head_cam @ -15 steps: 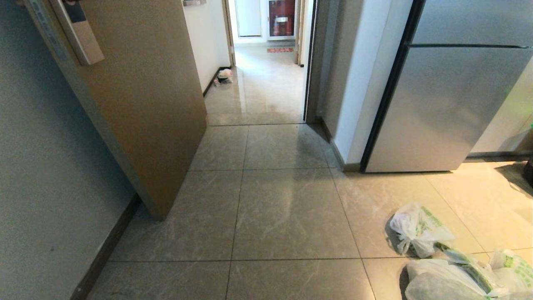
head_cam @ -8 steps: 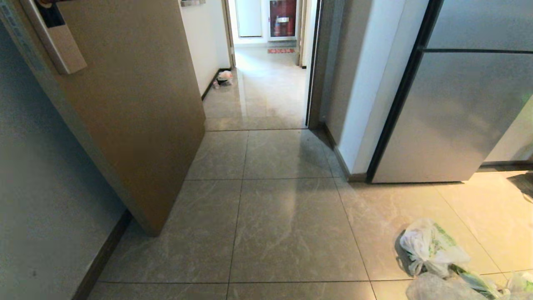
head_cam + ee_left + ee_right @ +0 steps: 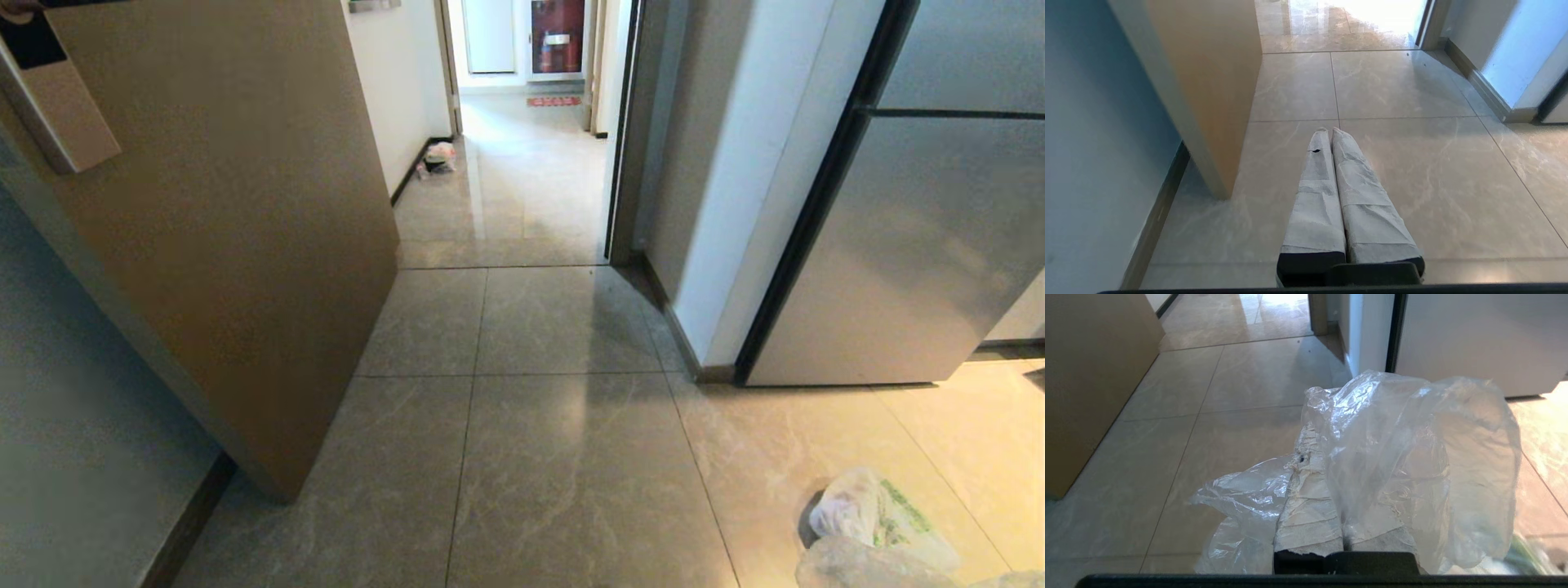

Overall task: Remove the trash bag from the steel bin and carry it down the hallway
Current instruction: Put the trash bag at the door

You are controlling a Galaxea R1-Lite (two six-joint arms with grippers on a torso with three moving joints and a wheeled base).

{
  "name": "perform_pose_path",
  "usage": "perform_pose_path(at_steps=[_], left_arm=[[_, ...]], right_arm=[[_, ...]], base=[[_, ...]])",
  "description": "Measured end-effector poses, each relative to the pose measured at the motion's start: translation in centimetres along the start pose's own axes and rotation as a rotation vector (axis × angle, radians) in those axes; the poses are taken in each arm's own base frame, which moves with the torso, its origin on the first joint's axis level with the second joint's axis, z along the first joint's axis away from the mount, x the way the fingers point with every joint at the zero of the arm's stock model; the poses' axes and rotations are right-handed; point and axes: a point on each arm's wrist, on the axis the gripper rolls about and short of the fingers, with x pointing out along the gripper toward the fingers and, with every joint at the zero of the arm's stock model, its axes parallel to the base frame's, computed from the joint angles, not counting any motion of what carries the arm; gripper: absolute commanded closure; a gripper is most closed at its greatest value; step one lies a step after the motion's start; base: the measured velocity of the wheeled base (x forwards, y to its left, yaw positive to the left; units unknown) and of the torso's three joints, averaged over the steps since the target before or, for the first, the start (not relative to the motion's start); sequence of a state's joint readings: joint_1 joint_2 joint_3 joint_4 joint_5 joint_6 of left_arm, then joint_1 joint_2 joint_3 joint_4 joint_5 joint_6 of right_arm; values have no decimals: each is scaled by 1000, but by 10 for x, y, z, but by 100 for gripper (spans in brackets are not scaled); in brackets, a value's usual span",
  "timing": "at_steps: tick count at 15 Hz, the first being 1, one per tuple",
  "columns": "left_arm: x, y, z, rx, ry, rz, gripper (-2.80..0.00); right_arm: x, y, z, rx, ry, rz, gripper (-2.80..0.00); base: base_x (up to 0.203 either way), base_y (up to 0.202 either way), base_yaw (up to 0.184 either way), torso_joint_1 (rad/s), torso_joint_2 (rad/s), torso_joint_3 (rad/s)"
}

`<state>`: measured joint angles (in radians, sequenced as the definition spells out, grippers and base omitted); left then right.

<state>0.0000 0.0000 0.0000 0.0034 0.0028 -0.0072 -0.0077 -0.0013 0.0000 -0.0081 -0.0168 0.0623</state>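
The right pincer [image 3: 1327,453] is clamped shut on the trash bag [image 3: 1412,469], whose clear crinkled film drapes over and around its wrapped fingers [image 3: 1306,514] and hangs free above the floor [image 3: 571,457]. The left pincer [image 3: 1329,130] is also closed, its two fingers pressed together with nothing between them, pointing at bare tile. The steel bin shows in no view, so the bag is already out and the step in hand looks like the carry.

To do it well, I would steer for the gap ahead of both pincers, between the open wooden door [image 3: 245,245] beyond the left pincer and the white wall corner [image 3: 735,245] beyond the right one. The film is thin and slack (it could snag or slip), so the grip should stay firm and the bag kept off the door edge and the fridge [image 3: 922,245]. The hallway [image 3: 522,188] lies straight ahead through the doorway.

Counted: one trash bag held; two white bags with green print [image 3: 878,510] on the floor beside the right pincer's side, cut by the frame edge; one small bag [image 3: 439,155] far ahead by the hallway wall; one door; one fridge.
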Motion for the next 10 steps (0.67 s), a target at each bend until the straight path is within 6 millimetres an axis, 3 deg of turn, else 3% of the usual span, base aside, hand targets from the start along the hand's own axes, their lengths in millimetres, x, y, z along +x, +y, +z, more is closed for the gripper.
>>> perform_pose_path(at_steps=[10], left_arm=[[0,0,0,0,0,0,0]], right_arm=[[0,0,0,0,0,0,0]], base=[[192,0,1,4,2,2]])
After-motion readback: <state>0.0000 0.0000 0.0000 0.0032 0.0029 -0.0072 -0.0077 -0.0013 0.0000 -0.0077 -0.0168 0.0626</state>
